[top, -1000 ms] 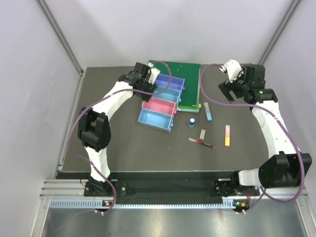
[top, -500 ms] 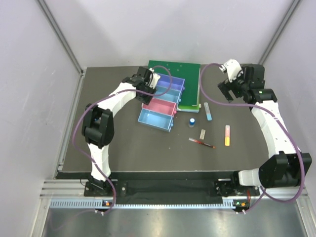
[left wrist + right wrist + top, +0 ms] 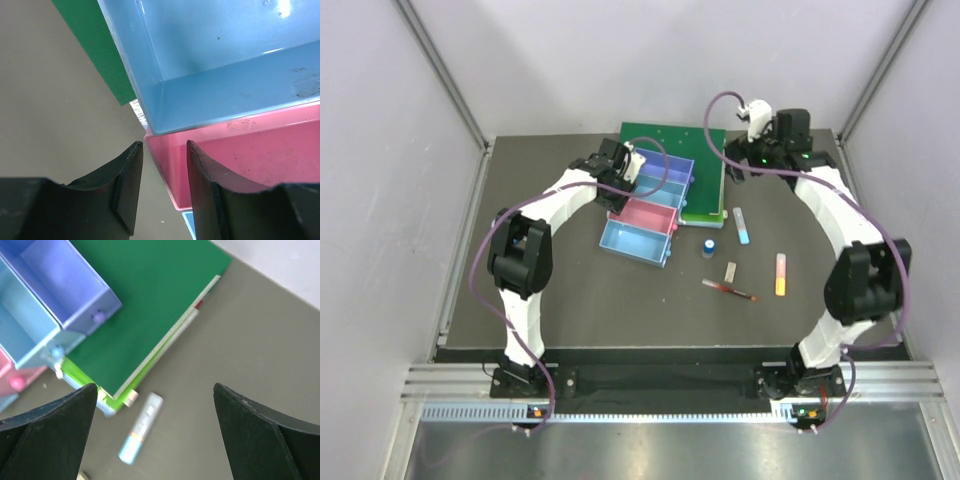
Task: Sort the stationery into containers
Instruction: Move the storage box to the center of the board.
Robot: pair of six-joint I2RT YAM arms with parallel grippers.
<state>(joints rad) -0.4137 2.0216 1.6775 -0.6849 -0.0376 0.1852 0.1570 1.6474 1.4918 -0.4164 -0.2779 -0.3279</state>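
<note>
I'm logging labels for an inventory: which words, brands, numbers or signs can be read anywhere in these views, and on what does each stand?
No text can be read in any view.
Blue-white cylindrical marker: coloured bands only; any print is too blurred.
Small blue-capped bottle: too small to tell.
Large green binder: plain cover, no lettering shows.
Light blue translucent plastic tray and pink translucent plastic tray: scuffs only, no lettering.

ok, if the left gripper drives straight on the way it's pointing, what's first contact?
Probably the pink tray: its corner rim sits in the gap between the fingers of the left gripper. Depth is unclear, so the fingers may straddle that wall instead.
</note>
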